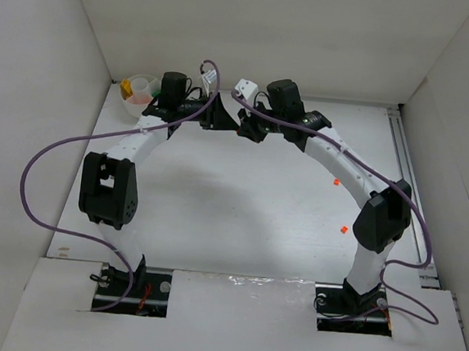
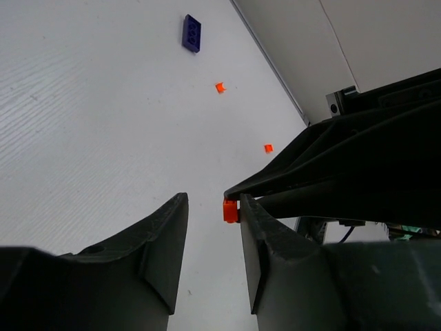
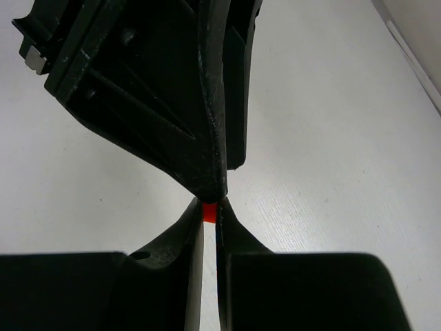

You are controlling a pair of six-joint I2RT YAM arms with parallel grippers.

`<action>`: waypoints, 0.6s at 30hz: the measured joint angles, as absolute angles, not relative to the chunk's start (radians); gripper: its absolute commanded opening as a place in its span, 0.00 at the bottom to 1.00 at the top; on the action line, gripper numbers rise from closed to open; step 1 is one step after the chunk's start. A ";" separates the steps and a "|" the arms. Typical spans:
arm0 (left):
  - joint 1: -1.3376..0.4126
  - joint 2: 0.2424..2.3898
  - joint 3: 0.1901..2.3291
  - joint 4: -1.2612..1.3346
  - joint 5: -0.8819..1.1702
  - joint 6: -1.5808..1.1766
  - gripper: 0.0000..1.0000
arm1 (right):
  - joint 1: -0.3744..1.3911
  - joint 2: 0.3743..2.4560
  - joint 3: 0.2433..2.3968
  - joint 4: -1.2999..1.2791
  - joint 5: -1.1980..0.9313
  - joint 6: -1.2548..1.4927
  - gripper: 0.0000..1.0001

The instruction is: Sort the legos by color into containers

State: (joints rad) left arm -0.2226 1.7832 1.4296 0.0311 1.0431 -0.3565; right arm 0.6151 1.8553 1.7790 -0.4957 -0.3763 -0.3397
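my right hand point(image 3: 210, 207) is clenched on a tiny red-orange plastic brick point(image 2: 230, 211), pinching it at the very fingertips so that part of it pokes out. my guess is that this leaves the other hand something to take. my left hand point(image 2: 213, 200) is unclenched and grips nothing, its jaws apart with the brick just inside the gap, against the finger at the right of its wrist view. the two hands meet in the upper middle of the overhead view. the small round white bowl with low walls point(image 1: 127, 100) sits upper left there, near for a drop. loose on the white, faintly grained surface point(image 2: 103, 124) lie a flat dark blue studded brick point(image 2: 191, 33), a small orange brick point(image 2: 220, 87) and a second orange brick point(image 2: 268, 147) — hard, glossy, square-edged. the fingers are matte black wedges.
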 measured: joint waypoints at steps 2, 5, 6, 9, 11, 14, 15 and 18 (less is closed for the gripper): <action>-0.223 1.787 1.430 0.027 1.043 -0.356 0.26 | 0.615 1.856 1.779 -0.493 -0.374 -0.339 0.00; -0.225 1.787 1.430 0.025 1.050 -0.354 0.18 | 0.616 1.858 1.779 -0.492 -0.369 -0.339 0.00; -0.229 1.787 1.431 0.025 1.051 -0.353 0.13 | 0.616 1.859 1.779 -0.492 -0.365 -0.339 0.00; -0.231 1.787 1.434 0.025 1.052 -0.351 0.06 | 0.616 1.860 1.779 -0.493 -0.357 -0.337 0.00; -0.234 1.787 1.439 0.022 1.051 -0.348 0.00 | 0.617 1.860 1.779 -0.492 -0.352 -0.337 0.02; -0.234 1.787 1.442 0.017 1.050 -0.342 0.00 | 0.618 1.860 1.779 -0.488 -0.347 -0.336 0.38; -0.234 1.787 1.442 0.017 1.048 -0.340 0.00 | 0.618 1.860 1.779 -0.485 -0.345 -0.335 0.44; -0.234 1.787 1.442 0.002 1.023 -0.326 0.00 | 0.619 1.851 1.755 -0.426 -0.330 -0.329 0.61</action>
State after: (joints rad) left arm -0.2340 1.7874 1.4422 0.0017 1.0229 -0.3256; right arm 0.6193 1.8515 1.7550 -0.4263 -0.3302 -0.3290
